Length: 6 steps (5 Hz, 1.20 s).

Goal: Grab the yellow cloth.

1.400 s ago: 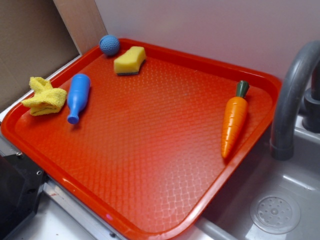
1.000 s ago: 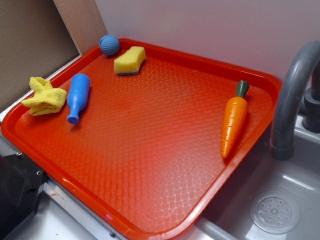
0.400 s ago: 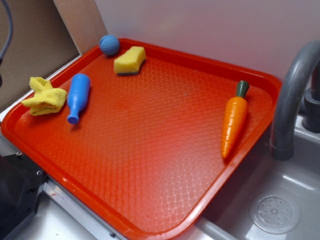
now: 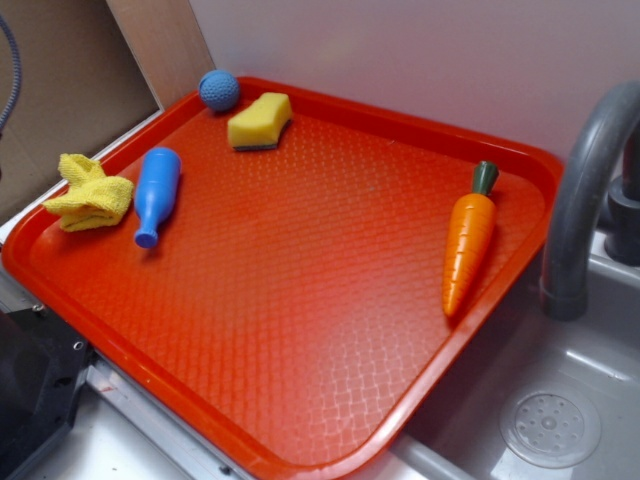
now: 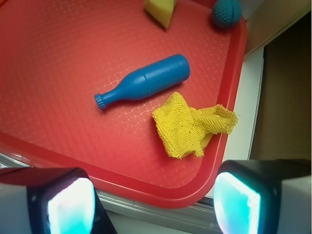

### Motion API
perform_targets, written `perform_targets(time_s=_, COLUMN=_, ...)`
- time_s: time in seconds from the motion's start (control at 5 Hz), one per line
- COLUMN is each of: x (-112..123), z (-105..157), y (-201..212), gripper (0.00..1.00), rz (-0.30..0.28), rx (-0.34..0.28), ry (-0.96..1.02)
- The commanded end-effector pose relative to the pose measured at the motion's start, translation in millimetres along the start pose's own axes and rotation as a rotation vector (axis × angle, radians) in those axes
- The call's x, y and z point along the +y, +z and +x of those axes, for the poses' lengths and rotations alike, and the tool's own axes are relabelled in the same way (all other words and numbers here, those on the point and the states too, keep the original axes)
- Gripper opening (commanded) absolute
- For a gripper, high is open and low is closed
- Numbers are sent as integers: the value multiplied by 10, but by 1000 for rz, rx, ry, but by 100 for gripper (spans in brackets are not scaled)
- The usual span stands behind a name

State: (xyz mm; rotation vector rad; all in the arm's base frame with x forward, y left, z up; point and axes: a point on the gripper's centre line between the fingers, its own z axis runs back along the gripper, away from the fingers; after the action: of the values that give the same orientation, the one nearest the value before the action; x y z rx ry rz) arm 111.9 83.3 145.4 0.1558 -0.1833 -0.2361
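Note:
The yellow cloth (image 4: pixel 88 195) lies crumpled at the left rim of the red tray (image 4: pixel 300 300), partly draped over the rim. In the wrist view the yellow cloth (image 5: pixel 191 125) lies near the tray's corner, just beyond my gripper (image 5: pixel 153 207). The gripper is open and empty, its two fingers wide apart, hovering over the tray's edge. In the exterior view the gripper is out of view; only a cable shows at the top left.
A blue toy bottle (image 4: pixel 155 192) lies next to the cloth, also in the wrist view (image 5: pixel 146 80). A yellow sponge (image 4: pixel 259 121) and blue ball (image 4: pixel 218 89) sit at the back, a toy carrot (image 4: pixel 468 236) at the right. A grey faucet (image 4: pixel 585 190) and sink (image 4: pixel 550 425) are right.
A dark cable has come into the top left corner of the exterior view. The cloth and the other things on the tray have not moved.

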Motion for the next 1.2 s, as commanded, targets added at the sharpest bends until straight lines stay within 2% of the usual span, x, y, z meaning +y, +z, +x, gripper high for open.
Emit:
perform_targets(time_s=0.0, x=301, z=-20, y=-511, gripper=100, rz=32, rx=3, ry=-125)
perform_targets(time_s=0.2, x=477, z=-88, y=-891, gripper=100, rz=5, rx=-6, ry=-203)
perform_targets(time_s=0.4, x=587, z=-125, y=-1120, gripper=100, rz=31, rx=-2, ry=-249)
perform_targets(time_s=0.6, x=690, z=-12, y=-1207, gripper=100, rz=46, rx=19, ry=-272)
perform_targets(time_s=0.8, x=816, z=130, y=-1259, gripper=0, rz=69, rx=16, ry=-242)
perform_targets(time_s=1.0, x=835, z=233, y=-1268, gripper=0, rz=75, rx=21, ry=-247)
